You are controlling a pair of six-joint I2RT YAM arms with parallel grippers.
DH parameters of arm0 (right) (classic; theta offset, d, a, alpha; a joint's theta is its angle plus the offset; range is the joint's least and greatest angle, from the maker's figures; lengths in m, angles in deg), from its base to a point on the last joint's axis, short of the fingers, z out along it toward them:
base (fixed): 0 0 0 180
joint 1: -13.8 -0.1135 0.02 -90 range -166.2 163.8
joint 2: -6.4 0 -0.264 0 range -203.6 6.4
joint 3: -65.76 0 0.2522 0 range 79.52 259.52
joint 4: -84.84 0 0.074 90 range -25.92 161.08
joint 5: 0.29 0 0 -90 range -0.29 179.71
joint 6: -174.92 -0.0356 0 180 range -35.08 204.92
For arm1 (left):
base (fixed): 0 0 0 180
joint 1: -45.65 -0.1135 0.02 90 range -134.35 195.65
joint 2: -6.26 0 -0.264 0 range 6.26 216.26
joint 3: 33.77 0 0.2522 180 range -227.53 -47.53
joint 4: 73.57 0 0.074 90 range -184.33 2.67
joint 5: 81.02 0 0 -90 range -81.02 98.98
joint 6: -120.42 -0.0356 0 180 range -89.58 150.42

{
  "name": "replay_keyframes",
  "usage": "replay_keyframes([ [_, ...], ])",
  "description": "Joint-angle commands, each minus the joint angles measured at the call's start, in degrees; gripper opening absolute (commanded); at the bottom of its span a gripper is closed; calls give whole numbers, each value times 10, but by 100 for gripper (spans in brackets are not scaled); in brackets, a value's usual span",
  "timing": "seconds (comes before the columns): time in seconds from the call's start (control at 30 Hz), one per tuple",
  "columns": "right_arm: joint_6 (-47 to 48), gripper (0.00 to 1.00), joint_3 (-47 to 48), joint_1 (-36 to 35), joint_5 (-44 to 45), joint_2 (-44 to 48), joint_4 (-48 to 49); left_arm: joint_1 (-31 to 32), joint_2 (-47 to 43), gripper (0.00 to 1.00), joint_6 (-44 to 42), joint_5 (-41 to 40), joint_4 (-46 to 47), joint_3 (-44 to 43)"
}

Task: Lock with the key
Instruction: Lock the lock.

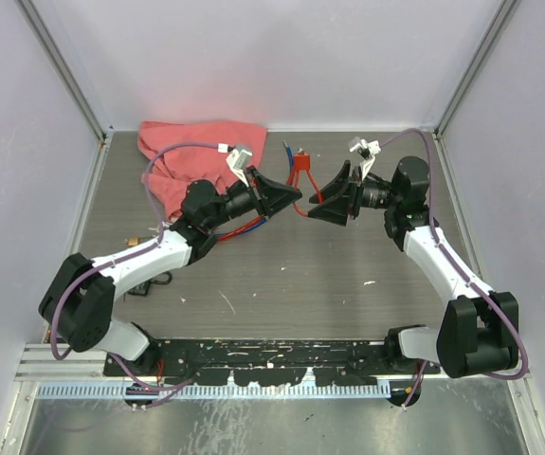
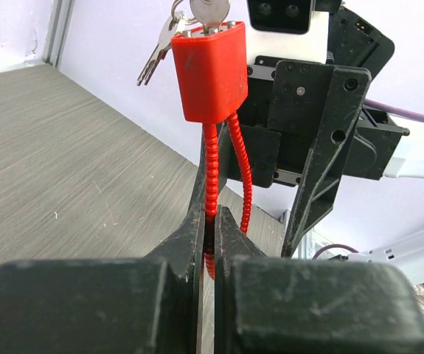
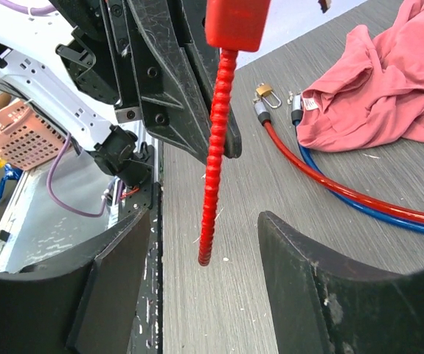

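Jaws of the left gripper (image 2: 210,220) are shut tight on the red ribbed cable (image 2: 210,166) just below the red lock body (image 2: 213,70), held off the table between both arms. Jaws of the right gripper (image 3: 206,221) stand apart beside the lock body, holding nothing. The cable looks bendy, the lock body rigid and light; the lock body seems the place to pinch. Only the left wrist view shows the keys on top clearly; the right wrist view shows the cable loop edge-on below the lock body.

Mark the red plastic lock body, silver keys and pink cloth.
red plastic lock body (image 2: 212,74): left wrist view, front face.
silver keys (image 2: 156,55): left wrist view, blades.
pink cloth (image 3: 396,81): right wrist view, middle.
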Motion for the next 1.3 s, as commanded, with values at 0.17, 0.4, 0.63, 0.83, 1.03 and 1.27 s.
replay_keyframes([
  [0.17, -5, 66, 79, 11, -40, 6, -32, 2, -62, 0, -44, 27, 2, 5],
  [0.4, -41, 66, 115, -14, -45, -8, -30, 18, -83, 0, -71, 13, -30, 5],
  [0.63, 34, 70, 196, -12, -72, -10, -149, 36, -140, 0, -138, -29, -97, 23],
  [0.83, 391, 73, 306, -7, 5, -9, -549, 36, -177, 0, -194, -27, -146, 49],
  [1.03, 450, 74, 312, -8, 27, 5, -618, 36, -187, 0, -210, -10, -166, 64],
  [1.27, 411, 74, 254, -40, 17, 18, -557, 36, -188, 0, -194, -16, -147, 69],
])
